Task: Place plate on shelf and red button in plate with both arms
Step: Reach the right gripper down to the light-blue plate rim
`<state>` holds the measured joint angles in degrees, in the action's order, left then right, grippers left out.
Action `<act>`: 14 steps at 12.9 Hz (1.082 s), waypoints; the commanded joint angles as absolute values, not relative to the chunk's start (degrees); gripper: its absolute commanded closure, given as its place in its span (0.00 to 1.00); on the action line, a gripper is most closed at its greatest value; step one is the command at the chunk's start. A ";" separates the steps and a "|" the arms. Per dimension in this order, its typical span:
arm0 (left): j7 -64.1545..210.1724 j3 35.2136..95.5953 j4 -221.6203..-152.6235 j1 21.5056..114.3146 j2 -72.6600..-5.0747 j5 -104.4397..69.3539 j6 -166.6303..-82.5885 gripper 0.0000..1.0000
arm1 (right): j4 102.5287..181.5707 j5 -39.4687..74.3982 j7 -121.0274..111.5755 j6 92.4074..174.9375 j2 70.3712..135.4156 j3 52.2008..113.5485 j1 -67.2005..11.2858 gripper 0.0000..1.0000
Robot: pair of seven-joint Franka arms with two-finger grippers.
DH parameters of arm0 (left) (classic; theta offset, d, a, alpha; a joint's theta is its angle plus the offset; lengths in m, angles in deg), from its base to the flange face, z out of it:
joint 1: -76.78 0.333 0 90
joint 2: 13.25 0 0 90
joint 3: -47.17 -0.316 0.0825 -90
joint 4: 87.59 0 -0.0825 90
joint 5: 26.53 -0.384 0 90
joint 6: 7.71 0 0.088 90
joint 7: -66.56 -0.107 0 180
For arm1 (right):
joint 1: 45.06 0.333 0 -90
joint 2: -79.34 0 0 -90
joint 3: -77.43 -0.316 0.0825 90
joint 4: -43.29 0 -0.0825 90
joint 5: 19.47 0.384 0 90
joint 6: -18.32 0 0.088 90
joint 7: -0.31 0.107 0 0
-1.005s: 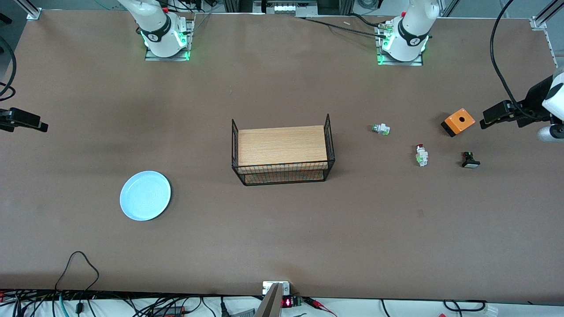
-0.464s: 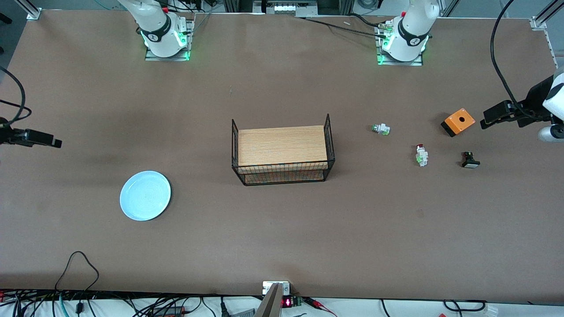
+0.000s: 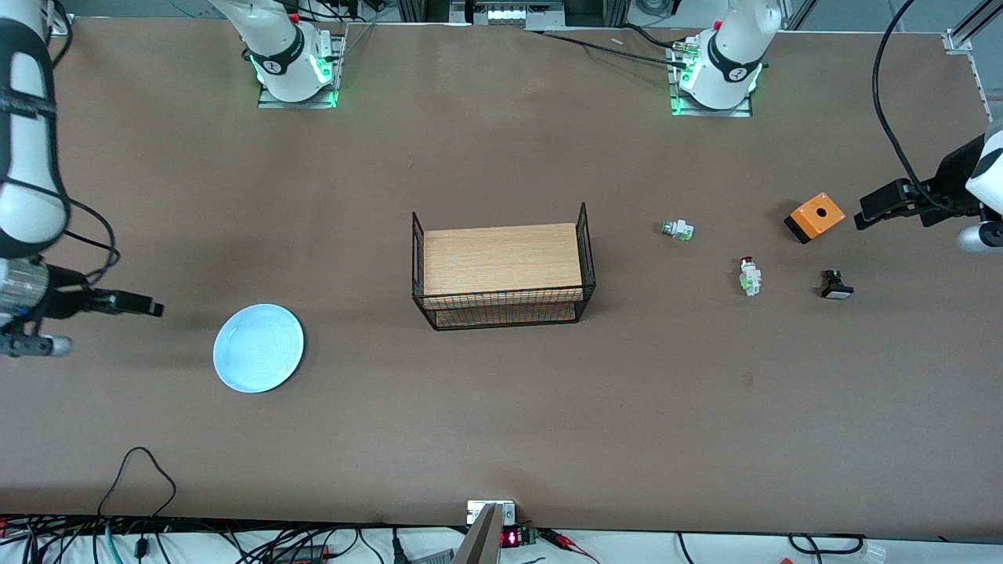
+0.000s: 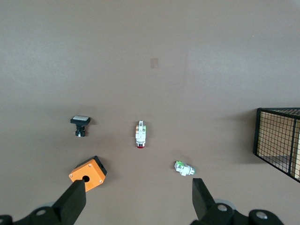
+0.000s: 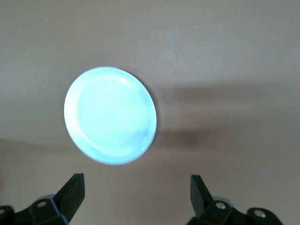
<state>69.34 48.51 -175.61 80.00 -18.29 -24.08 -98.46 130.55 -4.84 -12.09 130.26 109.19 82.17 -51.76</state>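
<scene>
Right gripper point(image 3: 153, 309), at the front view's left edge, hangs wide apart and empty over bare worktop point(image 3: 501, 423) just beside the plate point(image 3: 258, 348), likely lining up a rim grasp. Left gripper point(image 3: 862, 213), at the right edge, waits spread and empty by the orange box point(image 3: 815, 217). The left wrist view resolves the red button point(image 4: 140, 135), lying mid-frame, cap toward the camera; in the front view it lies at centre right, a small white speck.

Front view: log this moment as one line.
right gripper: open, in the air beside plate | left gripper: open, beside orange box | red button: on table, untouched
</scene>
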 commanded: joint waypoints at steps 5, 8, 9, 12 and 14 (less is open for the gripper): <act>69.37 48.57 -175.12 80.30 -18.43 -24.86 -97.71 0.00 | 128.81 -0.57 -15.75 143.71 120.64 81.73 -50.33 0.00; 69.46 48.57 -175.12 80.30 -18.52 -24.78 -97.80 0.00 | 128.81 -1.10 -20.60 149.43 123.10 81.73 -49.80 0.00; 69.46 48.49 -175.12 80.30 -18.69 -24.78 -97.71 0.00 | 128.90 -1.19 -22.27 151.36 123.55 81.73 -49.19 0.02; 69.37 48.31 -175.12 80.30 -18.78 -24.78 -97.71 0.00 | 129.16 -1.27 -22.72 152.78 124.34 81.73 -48.83 0.13; 69.37 48.31 -175.12 80.30 -18.78 -24.78 -97.71 0.00 | 129.42 -1.19 -22.72 155.94 125.65 81.73 -48.66 0.18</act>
